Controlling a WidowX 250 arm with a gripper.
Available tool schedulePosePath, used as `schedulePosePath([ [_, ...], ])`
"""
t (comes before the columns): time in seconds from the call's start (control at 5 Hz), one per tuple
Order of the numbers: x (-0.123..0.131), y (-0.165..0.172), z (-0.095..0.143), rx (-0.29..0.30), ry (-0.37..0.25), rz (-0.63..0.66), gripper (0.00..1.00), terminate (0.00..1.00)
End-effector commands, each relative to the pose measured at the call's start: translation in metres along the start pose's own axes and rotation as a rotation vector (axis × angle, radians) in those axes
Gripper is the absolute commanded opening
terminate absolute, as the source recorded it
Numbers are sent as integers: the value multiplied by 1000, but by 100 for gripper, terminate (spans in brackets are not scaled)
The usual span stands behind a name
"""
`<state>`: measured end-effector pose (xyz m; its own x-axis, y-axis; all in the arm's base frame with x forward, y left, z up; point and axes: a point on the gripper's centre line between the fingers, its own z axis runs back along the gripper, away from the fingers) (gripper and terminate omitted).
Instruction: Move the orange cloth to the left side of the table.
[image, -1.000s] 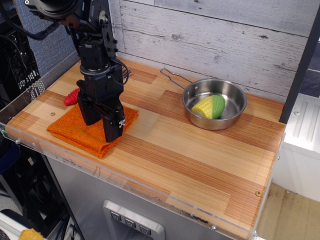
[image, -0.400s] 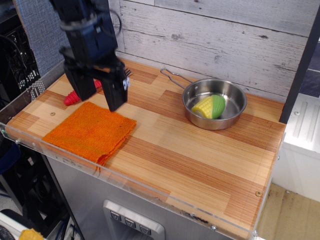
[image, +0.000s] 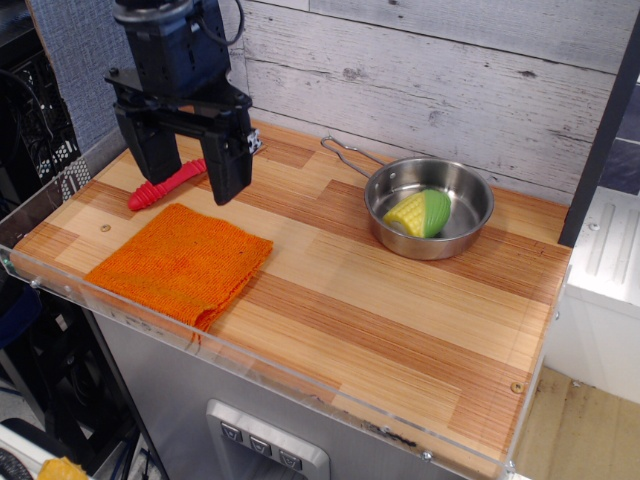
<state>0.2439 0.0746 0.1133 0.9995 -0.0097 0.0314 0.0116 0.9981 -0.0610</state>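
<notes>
The orange cloth (image: 182, 263) lies flat at the front left of the striped wooden table (image: 330, 300), close to the clear acrylic front rim. My black gripper (image: 187, 180) hangs in the air above and behind the cloth, apart from it. Its two fingers are spread wide and nothing is between them.
A red-handled utensil (image: 165, 184) lies behind the cloth, partly hidden by the gripper. A steel pan (image: 430, 208) holding a toy corn cob (image: 419, 212) sits at the back right. A wood-plank wall runs along the back edge.
The gripper let go of the orange cloth and rose up and back from it. The cloth now lies flatter and slightly further left. The red utensil is more exposed.
</notes>
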Motion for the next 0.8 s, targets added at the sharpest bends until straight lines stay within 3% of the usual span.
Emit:
schedulePosePath([
  [0.0, 21, -21, 31, 49, -44, -205, 100, 0],
  [0.2, 28, -23, 41, 61, -81, -269, 100, 0],
  [0.4, 28, -23, 41, 61, -81, -269, 100, 0],
  [0.6, 28, -23, 41, 61, -81, -269, 100, 100],
])
